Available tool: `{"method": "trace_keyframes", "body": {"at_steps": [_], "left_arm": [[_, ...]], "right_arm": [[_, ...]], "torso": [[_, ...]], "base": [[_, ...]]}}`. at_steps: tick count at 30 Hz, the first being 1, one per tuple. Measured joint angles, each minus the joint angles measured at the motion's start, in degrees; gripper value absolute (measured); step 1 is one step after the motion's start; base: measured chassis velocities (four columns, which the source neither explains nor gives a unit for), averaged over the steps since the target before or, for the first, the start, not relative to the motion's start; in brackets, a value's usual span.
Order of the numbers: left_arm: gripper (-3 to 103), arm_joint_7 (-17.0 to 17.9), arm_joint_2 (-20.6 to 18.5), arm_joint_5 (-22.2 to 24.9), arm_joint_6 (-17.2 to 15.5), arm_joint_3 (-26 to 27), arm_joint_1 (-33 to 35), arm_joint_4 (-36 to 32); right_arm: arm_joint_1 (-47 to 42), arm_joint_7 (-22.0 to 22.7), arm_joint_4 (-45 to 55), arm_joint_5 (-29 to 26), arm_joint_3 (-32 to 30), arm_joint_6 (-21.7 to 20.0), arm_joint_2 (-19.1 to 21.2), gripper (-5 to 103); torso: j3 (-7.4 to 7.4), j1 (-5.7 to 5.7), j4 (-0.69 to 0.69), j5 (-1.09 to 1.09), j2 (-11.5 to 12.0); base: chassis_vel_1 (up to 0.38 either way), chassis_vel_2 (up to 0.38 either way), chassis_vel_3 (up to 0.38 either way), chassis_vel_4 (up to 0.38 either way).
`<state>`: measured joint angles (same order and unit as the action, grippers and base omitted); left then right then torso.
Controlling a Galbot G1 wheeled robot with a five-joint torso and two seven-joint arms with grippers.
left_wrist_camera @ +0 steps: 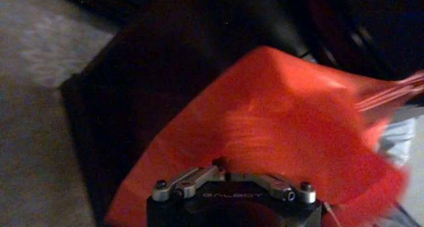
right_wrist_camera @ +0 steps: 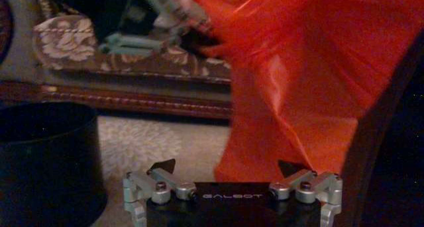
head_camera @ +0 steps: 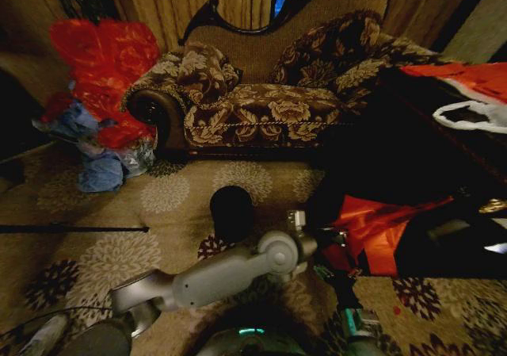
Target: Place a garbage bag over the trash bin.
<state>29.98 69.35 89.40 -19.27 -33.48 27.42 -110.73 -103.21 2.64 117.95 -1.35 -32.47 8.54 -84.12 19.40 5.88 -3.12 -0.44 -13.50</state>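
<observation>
My left gripper [left_wrist_camera: 229, 173] pinches the bag [left_wrist_camera: 278, 122] beside the bin [head_camera: 231, 209]; my right gripper [right_wrist_camera: 229, 168], open and empty, should catch the opposite hem squarely.

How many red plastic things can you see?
3: a heap left of the sofa, the bag at the left end effector, a piece on the right table. More may be hidden.

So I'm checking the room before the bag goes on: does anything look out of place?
Yes. A big heap of red plastic with blue bags is piled on the floor by the sofa. The garbage bag hangs crumpled from my left gripper, not on the trash bin.
</observation>
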Motion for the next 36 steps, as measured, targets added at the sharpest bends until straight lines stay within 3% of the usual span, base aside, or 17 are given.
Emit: {"method": "trace_keyframes", "body": {"at_steps": [7,9,12,15,18,19,21,24,26,28,30,32,36], "left_arm": [[0,-1.0,-5.3,-0.7,-2.9,4.5,3.6,0.2],[0,-1.8,-9.5,-1.6,-5.1,7.7,6.3,-0.8],[0,-2.9,-12.1,-2.3,-6.1,9.4,7.9,-1.4],[0,-5.9,-17.5,-5.2,-8.3,14.4,12.3,-3.2],[0,-7.2,-19.4,-6.5,-9.6,17.9,14.8,-3.9],[0,-9.0,-21.7,-8.1,-11.4,23.0,18.0,-4.4],[0,-10.3,-22.9,-9.1,-11.9,25.7,19.8,-4.6],[0,-14.1,-26.8,-12.7,-12.1,33.8,26.2,-5.0],[0,-14.4,-27.0,-13.0,-12.1,34.3,26.7,-5.1],[0,-16.4,-29.0,-16.6,-11.4,38.2,31.1,-5.3],[0,-16.4,-29.1,-16.7,-11.4,38.3,31.3,-5.3],[0,-18.6,-29.9,-21.4,-8.1,40.0,34.4,-5.9],[0,-18.8,-28.7,-21.9,-6.6,38.8,31.4,-6.8]], "right_arm": [[-2.3,-2.2,-1.1,1.5,1.4,2.2,0.9,100],[-3.4,-2.8,-1.5,2.2,2.3,3.0,1.4,100],[-3.7,-3.1,-1.8,2.5,2.5,3.4,1.6,100],[-3.9,-3.5,-2.6,2.8,3.0,3.9,1.7,100],[-3.7,-3.5,-2.7,2.9,3.3,3.9,1.9,100],[-3.3,-3.5,-2.7,2.9,3.7,3.9,2.1,100],[-3.1,-3.5,-2.7,2.9,4.0,3.8,2.2,100],[-2.2,-3.4,-2.7,2.9,4.8,3.4,2.6,100],[-2.1,-3.4,-2.7,2.9,4.9,3.4,2.6,100],[-1.7,-3.3,-2.7,2.8,5.5,3.0,2.9,100],[-1.7,-3.3,-2.7,2.8,5.6,3.0,2.9,100],[-0.9,-2.7,-1.9,2.1,5.8,2.6,3.4,100],[0.1,-1.5,0.7,-0.2,5.7,1.3,5.2,100]], "torso": [[0.00,0.00,-0.02,0.01,0.0],[0.00,0.00,-0.01,0.00,0.0],[0.00,0.00,0.00,0.01,0.0],[0.00,0.00,0.00,0.01,0.0],[0.00,0.00,-0.01,-0.01,0.0],[0.00,0.00,-0.01,0.01,0.0],[0.00,0.00,0.01,0.02,0.0],[0.00,0.00,0.01,0.03,0.0],[0.00,0.00,0.00,0.02,0.0],[0.00,0.00,0.01,0.02,0.0],[0.00,0.00,0.01,0.02,0.0],[0.00,0.00,0.02,0.01,0.0],[0.00,0.00,0.00,0.02,0.0]], "base": [[0.000,0.000,0.000,0.000],[0.000,0.000,0.000,0.000],[0.000,0.000,0.000,0.000],[0.000,0.000,0.000,0.000],[0.000,0.000,0.000,0.000],[0.000,0.000,0.000,0.000],[0.000,0.000,0.000,0.000],[0.000,0.000,0.000,0.000],[0.000,0.000,0.000,0.000],[0.000,0.000,0.000,0.000],[0.000,0.000,0.000,0.000],[0.000,0.000,0.000,0.000],[0.000,0.000,0.000,0.000]]}}
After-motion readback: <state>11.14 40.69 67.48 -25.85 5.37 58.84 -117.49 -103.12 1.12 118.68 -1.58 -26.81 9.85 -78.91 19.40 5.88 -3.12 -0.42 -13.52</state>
